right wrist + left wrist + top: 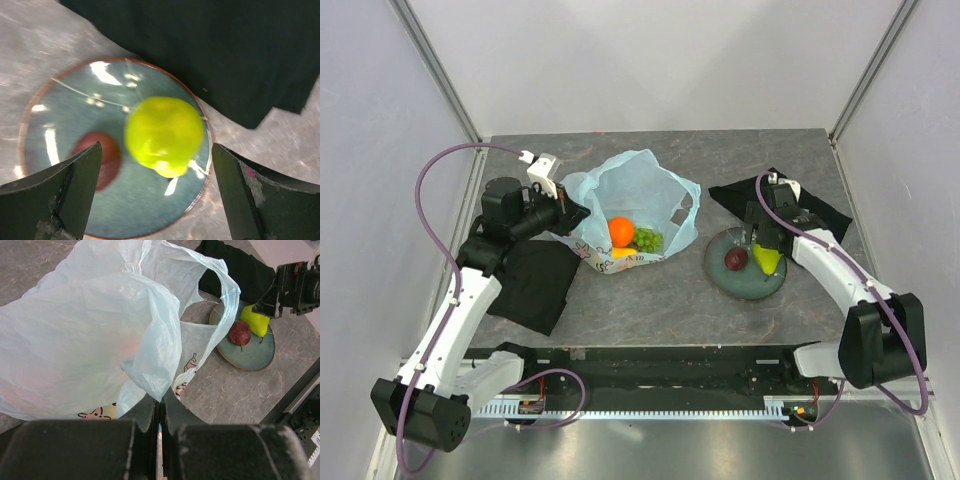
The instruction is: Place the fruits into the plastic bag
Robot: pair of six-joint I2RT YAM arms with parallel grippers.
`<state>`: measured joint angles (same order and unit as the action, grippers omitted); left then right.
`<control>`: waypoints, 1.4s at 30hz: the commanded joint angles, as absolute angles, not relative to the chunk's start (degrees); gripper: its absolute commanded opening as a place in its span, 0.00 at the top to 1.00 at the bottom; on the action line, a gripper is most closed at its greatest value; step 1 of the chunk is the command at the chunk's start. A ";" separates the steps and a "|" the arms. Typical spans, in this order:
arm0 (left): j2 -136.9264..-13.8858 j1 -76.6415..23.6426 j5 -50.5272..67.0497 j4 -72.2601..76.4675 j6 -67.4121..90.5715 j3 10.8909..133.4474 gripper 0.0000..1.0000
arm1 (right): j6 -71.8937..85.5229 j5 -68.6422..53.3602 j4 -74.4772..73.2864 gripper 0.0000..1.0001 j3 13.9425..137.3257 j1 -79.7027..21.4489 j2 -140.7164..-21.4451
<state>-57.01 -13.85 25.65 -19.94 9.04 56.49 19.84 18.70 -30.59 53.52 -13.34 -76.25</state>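
Observation:
The light-blue plastic bag [632,190] lies open at mid-table with an orange [621,231], a green grape bunch [647,240] and a yellow fruit [620,253] inside. My left gripper [568,212] is shut on the bag's edge [161,390], holding it up. A yellow-green pear [164,132] and a dark red round fruit [97,152] sit on the grey-blue plate [65,115]. My right gripper [156,145] is open above the plate, its fingers either side of the pear without touching it. The plate [252,355] and both fruits also show in the left wrist view.
A black cloth [530,282] lies under my left arm. Another black cloth [815,205] lies behind the plate, right beside its rim in the right wrist view [200,50]. Grey walls stand at the table's sides and back.

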 commanded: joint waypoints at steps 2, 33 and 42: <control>-56.34 -13.97 26.28 -18.19 8.35 56.51 0.98 | 18.11 19.60 -32.08 0.02 53.18 -10.99 -78.22; -57.04 -13.97 26.28 -18.11 8.26 56.51 0.98 | 22.24 -11.60 -6.86 0.65 62.65 -27.30 -76.25; -56.95 -13.97 26.19 -18.19 8.17 56.34 0.98 | 22.32 -12.83 -2.11 0.64 81.19 -38.22 -99.90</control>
